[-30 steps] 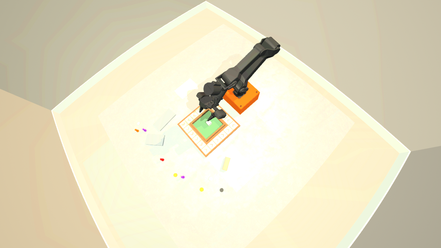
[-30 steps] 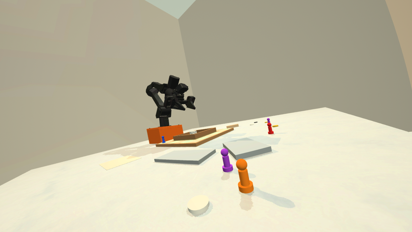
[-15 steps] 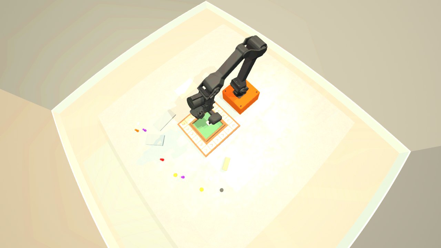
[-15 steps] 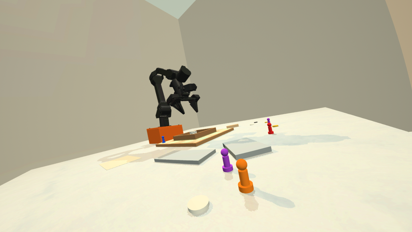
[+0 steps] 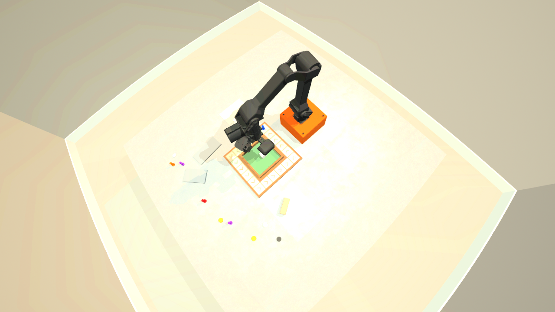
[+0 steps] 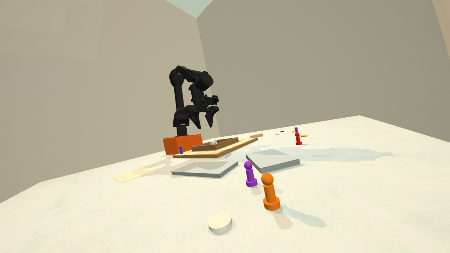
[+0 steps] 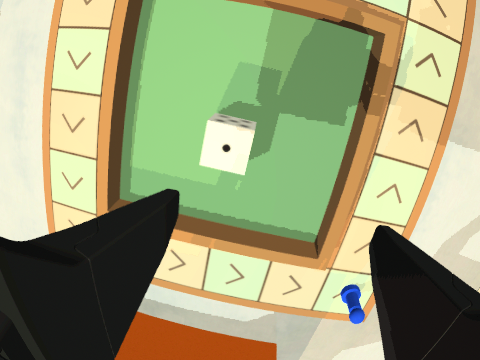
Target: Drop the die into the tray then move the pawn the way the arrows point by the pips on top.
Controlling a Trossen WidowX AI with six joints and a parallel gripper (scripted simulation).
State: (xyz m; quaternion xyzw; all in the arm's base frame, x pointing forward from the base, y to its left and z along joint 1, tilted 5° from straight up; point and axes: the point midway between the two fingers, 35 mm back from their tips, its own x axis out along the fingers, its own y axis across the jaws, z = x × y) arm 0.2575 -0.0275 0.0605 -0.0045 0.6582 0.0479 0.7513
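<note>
Top view: my arm covers part of the board's upper-left side and part of the green dice tray (image 5: 267, 166). The die (image 5: 265, 155) is only a white sliver poking out under the gripper (image 5: 255, 147); I can't read pips from here. The blue pawn (image 5: 262, 127) barely shows behind the forearm, on the board's edge nearest the orange base (image 5: 306, 126). Loose pawns and discs out on the worktop (image 5: 349, 201) are too small to make out beyond colour.

Exterior view: the jaws hang well above the tray, spread wide, nothing between them. The die (image 6: 213, 142) sits inside the brown-walled tray (image 6: 217, 145); the wall cuts off its lower part, and the faces are too small to read. The blue pawn (image 6: 180, 150) stands upright at the board's end next to the base. In the foreground, an orange pawn (image 6: 270, 195) and a purple pawn (image 6: 250, 174) stand off the board, with two grey slabs (image 6: 272, 160) between them and the board.

Wrist view: this is the clearest look. The die (image 7: 227, 147) rests on the green felt, left of tray centre and apart from all walls, one pip on top. Both black fingers are cut off by the frame edges and stand far apart. The blue pawn (image 7: 352, 303) is on a corner square of the arrow ring; I can't tell the exact square edge, since the right finger crowds it.
</note>
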